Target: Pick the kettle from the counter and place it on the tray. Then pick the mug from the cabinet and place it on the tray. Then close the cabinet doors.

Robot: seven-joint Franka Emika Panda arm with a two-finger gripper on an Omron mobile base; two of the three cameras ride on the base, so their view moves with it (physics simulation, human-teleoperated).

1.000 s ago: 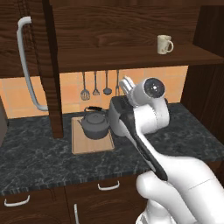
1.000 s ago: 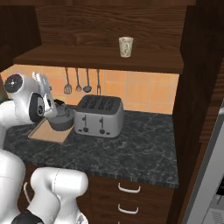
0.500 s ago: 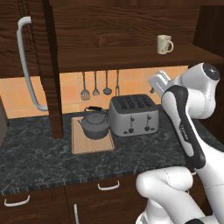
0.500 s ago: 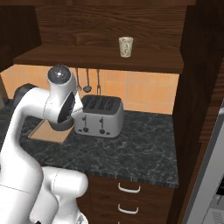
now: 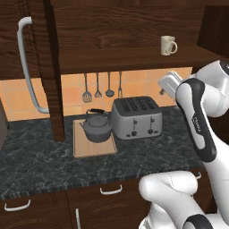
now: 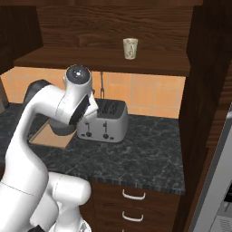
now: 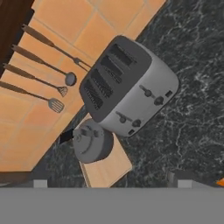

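The dark grey kettle [image 5: 98,127] stands on the light wooden tray [image 5: 95,147] on the black marbled counter [image 5: 40,163]. From above, the hand view shows the kettle [image 7: 92,142] and the tray [image 7: 107,168] to the left of the toaster. The cream mug [image 5: 168,45] sits on the cabinet shelf [image 5: 120,60], and it is small at the top in the right base view [image 6: 130,48]. My gripper [image 7: 112,183] is open and holds nothing. It hangs high over the toaster, below and left of the mug. Both cabinet doors stand open; the left door [image 5: 38,53] carries a long bar handle [image 5: 27,67].
A silver four-slot toaster [image 5: 136,117] stands right of the tray. Utensils [image 5: 98,87] hang on the orange tiled wall behind. The right cabinet door [image 6: 204,90] juts out at the right. Lower drawers [image 6: 133,195] sit under the counter.
My arm has swung up and to the right, away from the tray and towards the mug's side. The kettle has stayed on the tray.
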